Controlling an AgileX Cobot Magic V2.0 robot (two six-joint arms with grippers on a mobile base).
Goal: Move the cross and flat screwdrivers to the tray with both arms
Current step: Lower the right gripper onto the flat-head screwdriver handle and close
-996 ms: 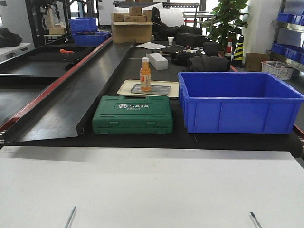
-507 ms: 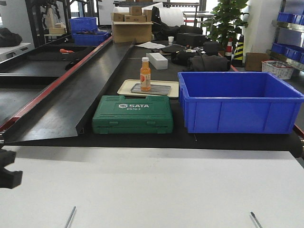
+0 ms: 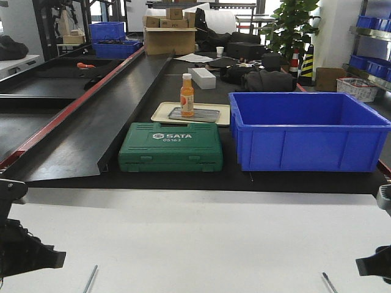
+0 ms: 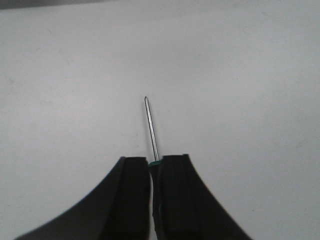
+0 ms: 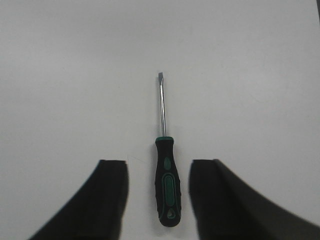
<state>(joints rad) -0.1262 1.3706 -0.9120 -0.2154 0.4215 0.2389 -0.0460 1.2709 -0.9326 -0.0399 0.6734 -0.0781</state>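
Left wrist view: is the cross screwdriver point(image 4: 151, 127) actually gripped by the left gripper point(image 4: 154, 165)?

Reply: yep, its handle is pinched between nearly closed jaws, with the shaft pointed out over the white table point(image 4: 240, 75). The right gripper point(image 5: 159, 167) is spread wide and nothing is held. The flat screwdriver point(image 5: 165, 180) is straddled but untouched. The grey tray point(image 3: 211, 116) is seen well apart, behind the green case point(image 3: 171, 146).

Front view: set low, facing forward over white table point(image 3: 195, 238). Wrist views: close, tilted down onto same table; left screwdriver point(image 3: 91, 278), right screwdriver point(image 3: 329, 282) shared with front.
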